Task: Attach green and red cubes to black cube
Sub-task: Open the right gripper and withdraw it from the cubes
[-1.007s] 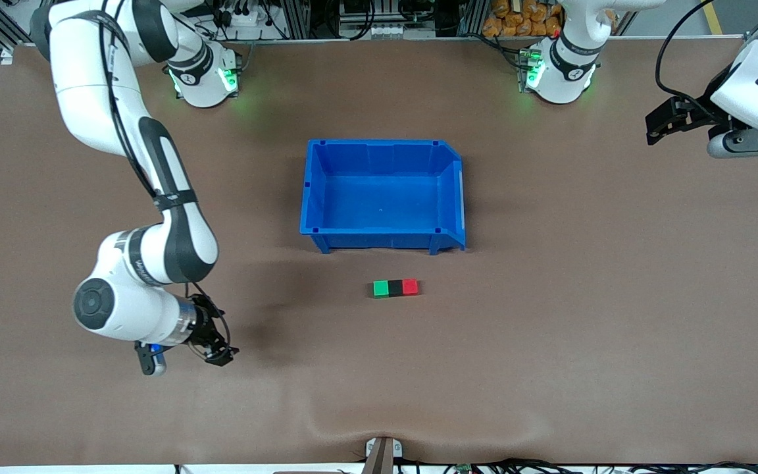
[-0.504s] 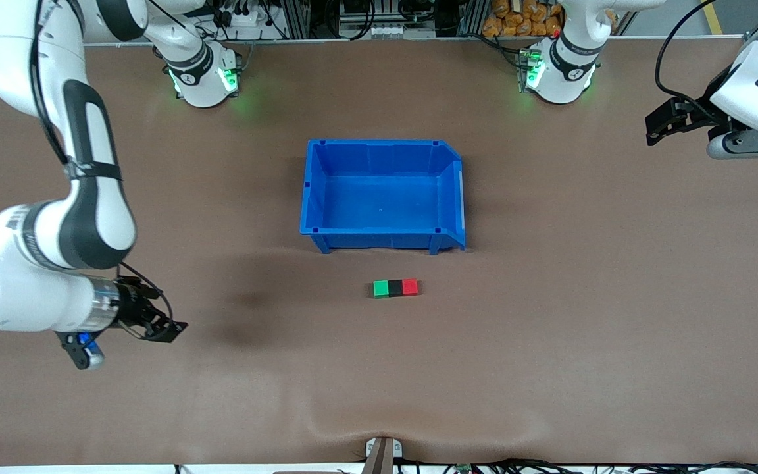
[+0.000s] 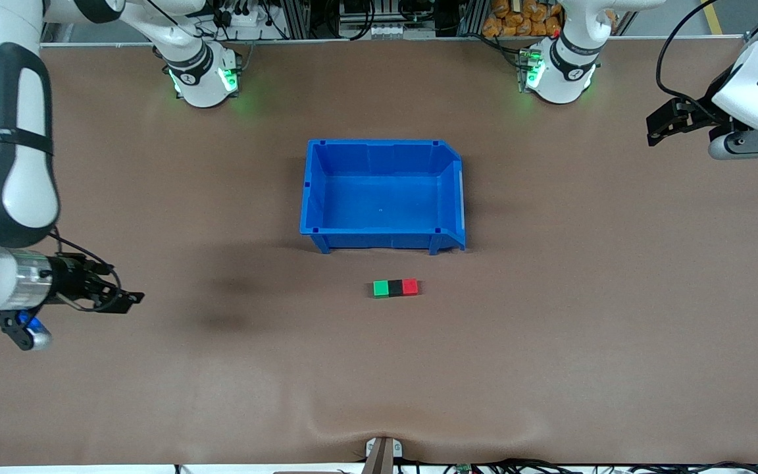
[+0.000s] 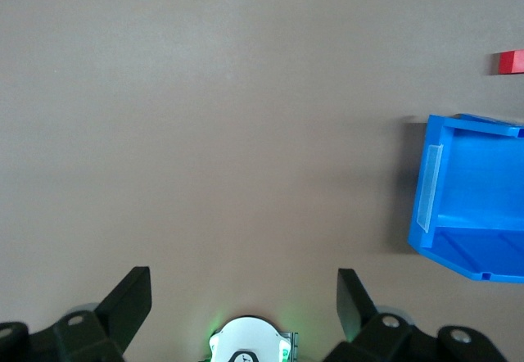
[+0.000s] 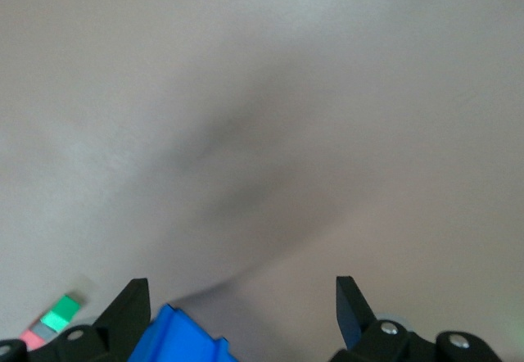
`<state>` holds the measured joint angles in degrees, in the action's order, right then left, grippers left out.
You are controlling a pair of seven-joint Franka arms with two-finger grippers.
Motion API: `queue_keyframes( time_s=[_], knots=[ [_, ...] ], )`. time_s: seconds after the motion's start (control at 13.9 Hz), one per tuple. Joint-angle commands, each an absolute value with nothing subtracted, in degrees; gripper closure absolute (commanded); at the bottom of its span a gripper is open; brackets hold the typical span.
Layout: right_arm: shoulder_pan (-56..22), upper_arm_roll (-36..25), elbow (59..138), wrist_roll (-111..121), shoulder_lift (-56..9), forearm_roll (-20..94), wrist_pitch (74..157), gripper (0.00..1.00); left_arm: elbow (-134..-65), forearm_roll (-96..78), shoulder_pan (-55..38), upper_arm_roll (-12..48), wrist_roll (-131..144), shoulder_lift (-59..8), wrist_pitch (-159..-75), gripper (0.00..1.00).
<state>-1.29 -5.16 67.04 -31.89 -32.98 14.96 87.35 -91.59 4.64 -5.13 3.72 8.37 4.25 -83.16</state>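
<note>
The green cube, black cube and red cube lie touching in one row on the table, black in the middle, a little nearer the front camera than the blue bin. My right gripper is open and empty above the table, well off toward the right arm's end from the cubes. Its wrist view shows the green cube and red cube at the picture's edge. My left gripper is open and empty, waiting over the left arm's end. The red cube shows in its wrist view.
The blue bin is empty and stands mid-table; it shows in the left wrist view, and a corner shows in the right wrist view. The arm bases stand at the table's farthest edge.
My right arm has swung away from the cubes toward its own end of the table, its gripper open and empty. The cubes and the left arm have not moved.
</note>
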Motion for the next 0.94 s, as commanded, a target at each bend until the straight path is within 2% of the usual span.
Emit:
queue_keyframes(
  time_s=[0.0,0.29,0.58,0.86],
  knots=[
    [-0.5,-4.1,69.0,-29.7,-29.0,10.5,84.9,0.0,-90.3,5.4,-5.2,4.0,8.3,3.9,-82.4,0.0],
    [-0.6,-4.1,69.6,-21.0,-25.3,6.8,80.3,0.0,-90.4,5.1,-5.1,4.1,8.3,3.9,-82.3,0.0],
    [-0.5,-4.2,71.5,-16.2,-21.7,5.8,79.9,0.0,-90.3,5.1,-5.1,4.3,8.3,3.9,-82.4,0.0],
    [-0.4,-4.2,77.2,-13.9,-15.5,4.7,80.5,0.0,-90.3,5.2,-5.2,4.3,8.4,3.9,-82.3,0.0]
  ],
)
